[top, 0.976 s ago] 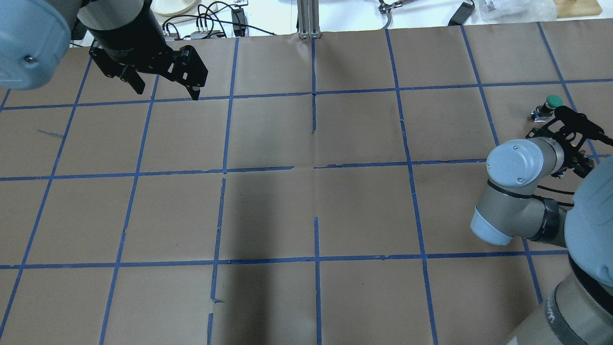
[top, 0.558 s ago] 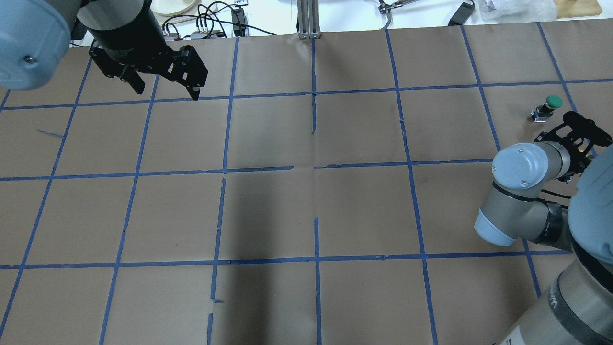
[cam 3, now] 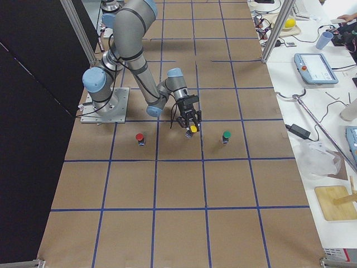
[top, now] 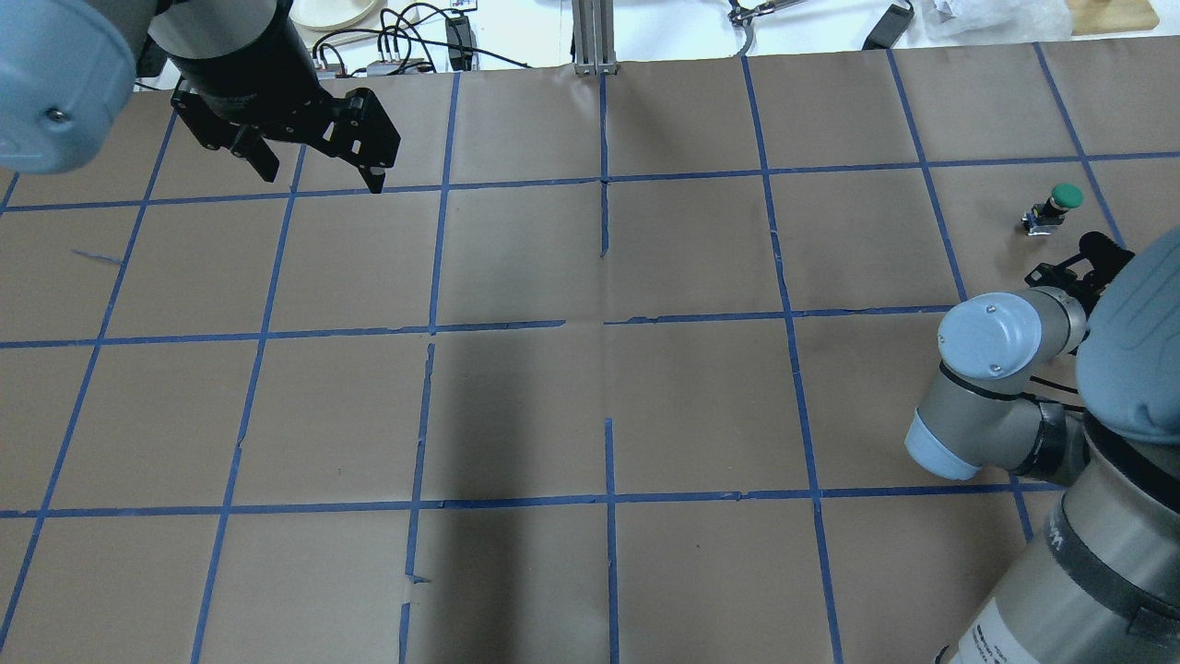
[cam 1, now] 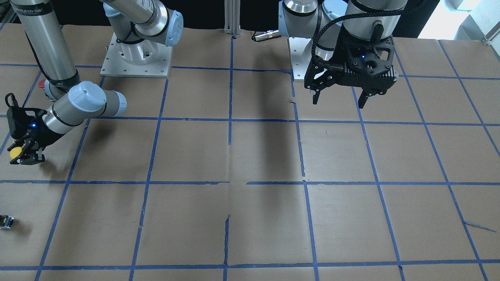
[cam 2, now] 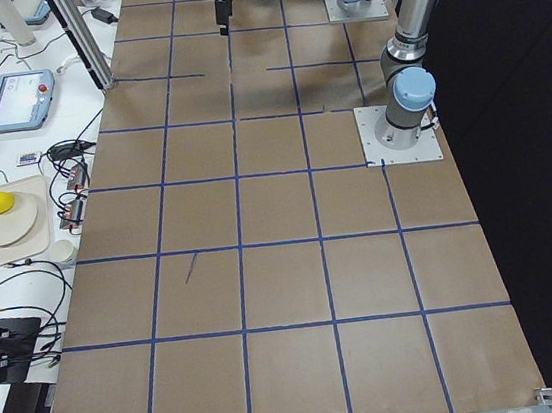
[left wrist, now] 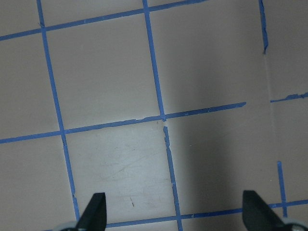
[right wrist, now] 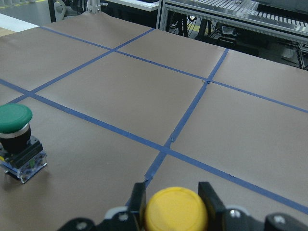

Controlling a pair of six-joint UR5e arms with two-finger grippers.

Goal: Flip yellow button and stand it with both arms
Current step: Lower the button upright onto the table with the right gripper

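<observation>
The yellow button (right wrist: 176, 209) is held between the fingers (right wrist: 208, 197) of my right gripper (cam 1: 21, 154), which is shut on it. Its yellow cap (cam 1: 15, 152) shows at the fingertips, low over the table near the right end. It also shows in the exterior right view (cam 3: 193, 129). In the overhead view the right gripper (top: 1079, 267) is mostly hidden by its own arm, and the button does not show there. My left gripper (top: 323, 178) is open and empty, held high over the far left of the table (left wrist: 174, 214).
A green-capped button (top: 1056, 205) stands just beyond the right gripper and shows at the left of the right wrist view (right wrist: 17, 139). A red-capped button (cam 3: 139, 137) stands nearer the robot's base. Brown paper with a blue tape grid (top: 608, 323) covers the table.
My right gripper has drawn back from the green button toward the robot, and its arm now hides more of it. The left arm has not moved.
</observation>
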